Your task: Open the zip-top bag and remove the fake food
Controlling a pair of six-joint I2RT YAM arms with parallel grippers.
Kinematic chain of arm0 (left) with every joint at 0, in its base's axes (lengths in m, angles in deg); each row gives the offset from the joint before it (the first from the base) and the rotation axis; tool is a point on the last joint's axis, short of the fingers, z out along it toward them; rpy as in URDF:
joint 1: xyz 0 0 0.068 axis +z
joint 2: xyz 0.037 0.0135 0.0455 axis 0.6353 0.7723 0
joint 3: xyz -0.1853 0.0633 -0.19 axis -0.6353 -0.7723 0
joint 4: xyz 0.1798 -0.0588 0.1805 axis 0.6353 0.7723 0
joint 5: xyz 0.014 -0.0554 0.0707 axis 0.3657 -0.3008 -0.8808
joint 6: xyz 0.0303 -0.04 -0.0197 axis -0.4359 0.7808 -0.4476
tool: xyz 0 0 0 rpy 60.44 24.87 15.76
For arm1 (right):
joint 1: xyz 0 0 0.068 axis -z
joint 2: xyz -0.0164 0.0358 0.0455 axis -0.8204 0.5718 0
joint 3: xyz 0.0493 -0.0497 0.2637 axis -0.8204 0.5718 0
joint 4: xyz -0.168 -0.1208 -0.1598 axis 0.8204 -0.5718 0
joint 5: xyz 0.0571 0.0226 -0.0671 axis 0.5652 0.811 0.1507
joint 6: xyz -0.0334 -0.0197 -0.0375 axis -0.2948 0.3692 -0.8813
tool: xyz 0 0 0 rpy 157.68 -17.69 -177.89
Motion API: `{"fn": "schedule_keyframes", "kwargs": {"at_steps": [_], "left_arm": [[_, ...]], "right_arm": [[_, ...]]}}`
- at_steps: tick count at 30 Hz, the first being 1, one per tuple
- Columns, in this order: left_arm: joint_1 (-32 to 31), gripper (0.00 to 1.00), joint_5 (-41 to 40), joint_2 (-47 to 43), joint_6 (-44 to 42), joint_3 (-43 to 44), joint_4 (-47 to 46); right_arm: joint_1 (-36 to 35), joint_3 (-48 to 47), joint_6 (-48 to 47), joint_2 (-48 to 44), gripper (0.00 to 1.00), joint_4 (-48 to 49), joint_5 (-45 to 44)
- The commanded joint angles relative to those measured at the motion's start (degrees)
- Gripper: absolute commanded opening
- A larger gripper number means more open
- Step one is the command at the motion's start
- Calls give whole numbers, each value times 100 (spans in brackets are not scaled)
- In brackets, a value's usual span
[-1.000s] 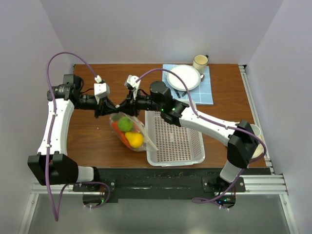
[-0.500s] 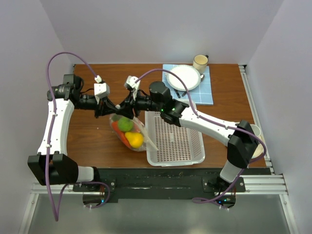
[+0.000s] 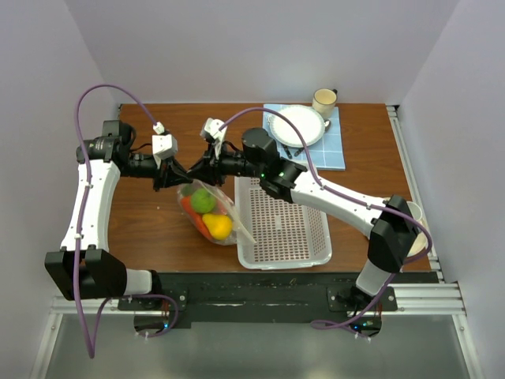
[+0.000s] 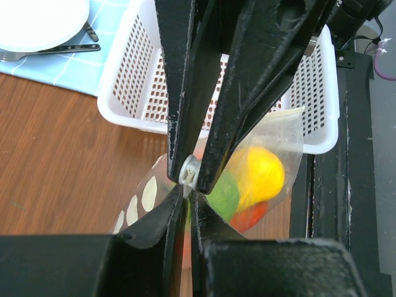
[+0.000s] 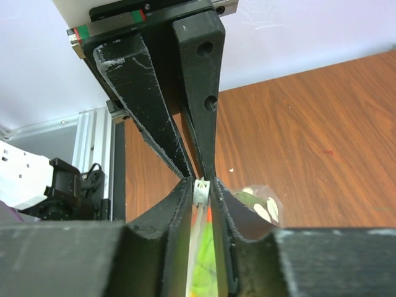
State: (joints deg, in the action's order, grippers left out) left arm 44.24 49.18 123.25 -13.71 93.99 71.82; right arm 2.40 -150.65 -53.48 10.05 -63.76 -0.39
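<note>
The zip-top bag (image 3: 231, 208) hangs slanted toward the table, between the arms and left of the basket. Inside show a green apple (image 3: 203, 200), a yellow pear (image 3: 218, 226) and an orange carrot (image 3: 191, 211). My left gripper (image 3: 184, 175) is shut on the bag's top edge (image 4: 184, 193). My right gripper (image 3: 194, 170) meets it tip to tip and is shut on the white zipper slider (image 5: 201, 190), which also shows in the left wrist view (image 4: 189, 173). The bag's dotted plastic (image 5: 261, 207) hangs below my right fingers. The fruit shows through the plastic (image 4: 257, 172).
A white perforated basket (image 3: 282, 225) stands right of the bag, touching its corner. A white plate (image 3: 297, 125) with cutlery lies on a blue mat (image 3: 333, 151) at the back right, with a mug (image 3: 324, 99) behind it. A cup (image 3: 415, 218) stands at the right edge.
My right gripper and wrist have shifted slightly upward with the slider. The left arm and the bag look unchanged.
</note>
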Motion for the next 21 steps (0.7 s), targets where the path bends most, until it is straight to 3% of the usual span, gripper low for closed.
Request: {"fn": "schedule_keyframes", "kwargs": {"at_steps": [1, 9, 21], "left_arm": [[-23, 12, 220, -15, -91, -9, -7], [-23, 12, 237, -6, -82, 0, -7], [-23, 11, 290, 46, -82, 43, -7]], "right_arm": [[35, -144, -3, -248, 19, -5, 44], [61, -100, 67, -248, 9, -40, 35], [61, 733, 41, -731, 6, -75, -132]]}}
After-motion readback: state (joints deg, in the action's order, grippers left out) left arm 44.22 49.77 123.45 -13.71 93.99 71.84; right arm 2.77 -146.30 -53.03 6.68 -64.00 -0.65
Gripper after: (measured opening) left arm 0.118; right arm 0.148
